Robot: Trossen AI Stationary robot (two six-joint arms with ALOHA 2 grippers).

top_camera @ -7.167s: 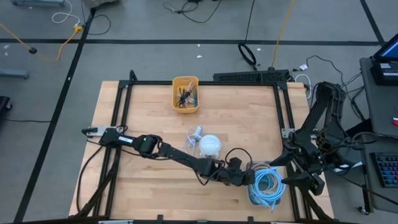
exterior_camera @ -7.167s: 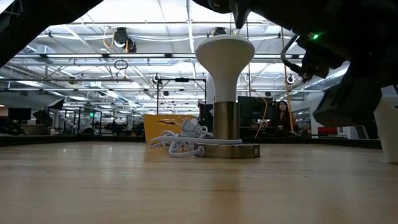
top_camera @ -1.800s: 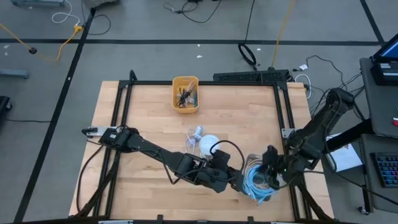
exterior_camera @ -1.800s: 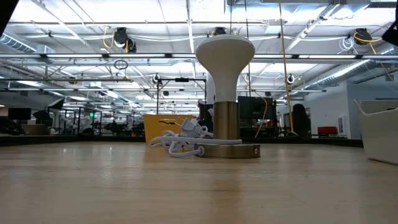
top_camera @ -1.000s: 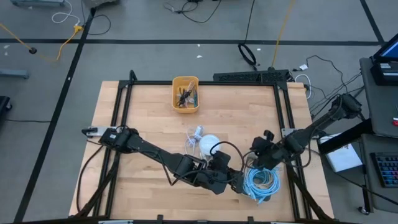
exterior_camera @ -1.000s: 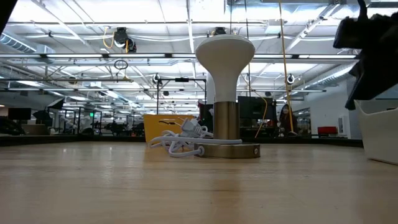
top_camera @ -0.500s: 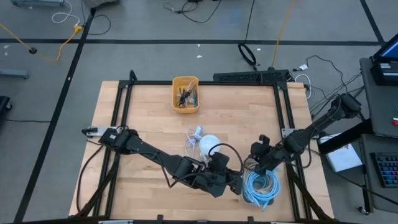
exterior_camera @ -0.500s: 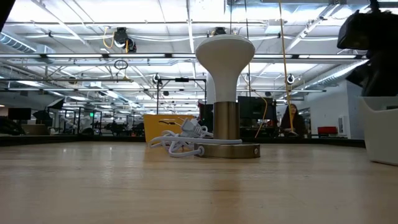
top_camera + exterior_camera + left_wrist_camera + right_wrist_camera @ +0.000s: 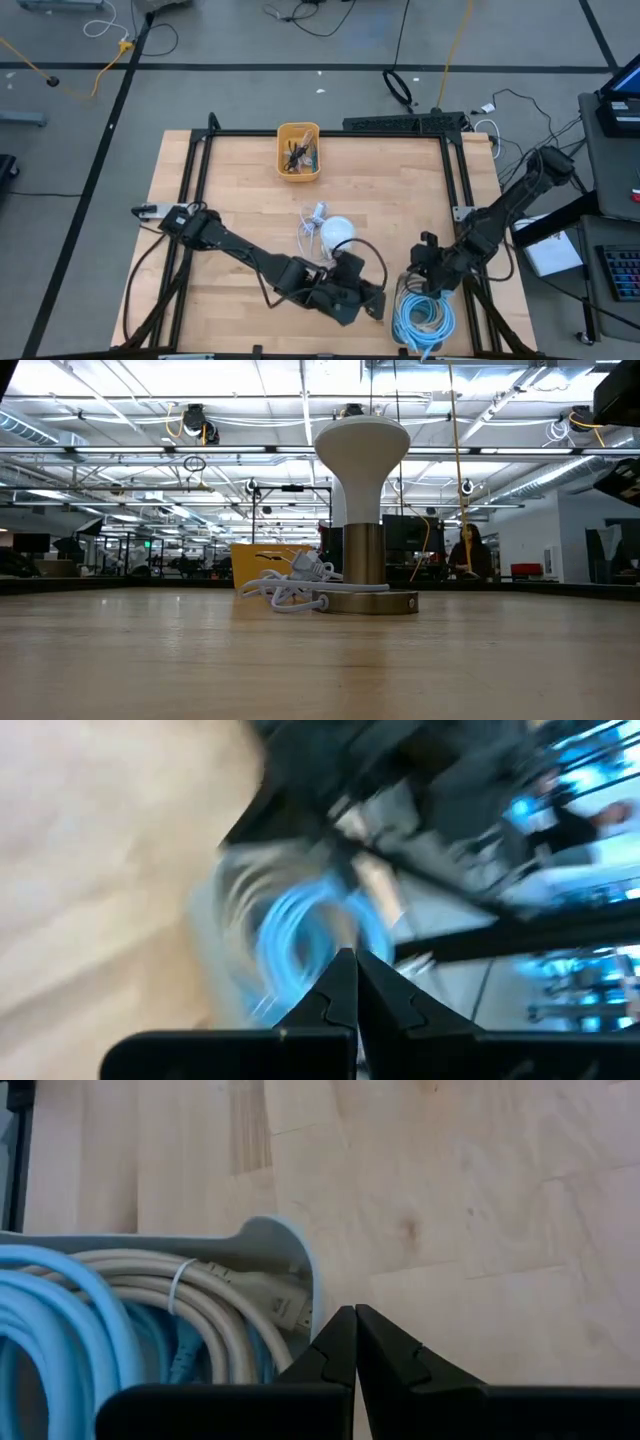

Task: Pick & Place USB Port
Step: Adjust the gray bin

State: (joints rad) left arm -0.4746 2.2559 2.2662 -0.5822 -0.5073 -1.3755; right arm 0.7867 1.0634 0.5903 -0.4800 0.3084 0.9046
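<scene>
A white cord with a plug lies on the table against the far-left side of a white-domed lamp (image 9: 338, 232); it also shows in the low view (image 9: 290, 585). My left gripper (image 9: 380, 303) is shut just left of a white bin (image 9: 397, 318) of coiled blue cables (image 9: 420, 318). Its wrist view (image 9: 355, 958) is blurred and looks at the blue coil (image 9: 290, 930). My right gripper (image 9: 415, 283) is shut at the bin's far-left corner. Its wrist view (image 9: 355, 1315) shows the fingertips beside the bin's rounded rim (image 9: 290, 1230). My left gripper is shut high above the table, left of the bin. My right gripper's shut fingertips stand at the bin's rounded corner (image 9: 312, 1295), slanting down from the far right; I cannot tell whether they touch it.
A yellow bin (image 9: 298, 150) of small parts stands at the far middle of the table. The lamp (image 9: 362, 510) stands upright mid-table. A grey cable (image 9: 230, 1290) lies coiled with the blue ones in the white bin. Black frame rails run along the table's left and right sides.
My right gripper has gone down to the bin's far-left corner. The white bin has slid toward the near edge and has left the low view. My left gripper has risen high above the table, left of the bin.
</scene>
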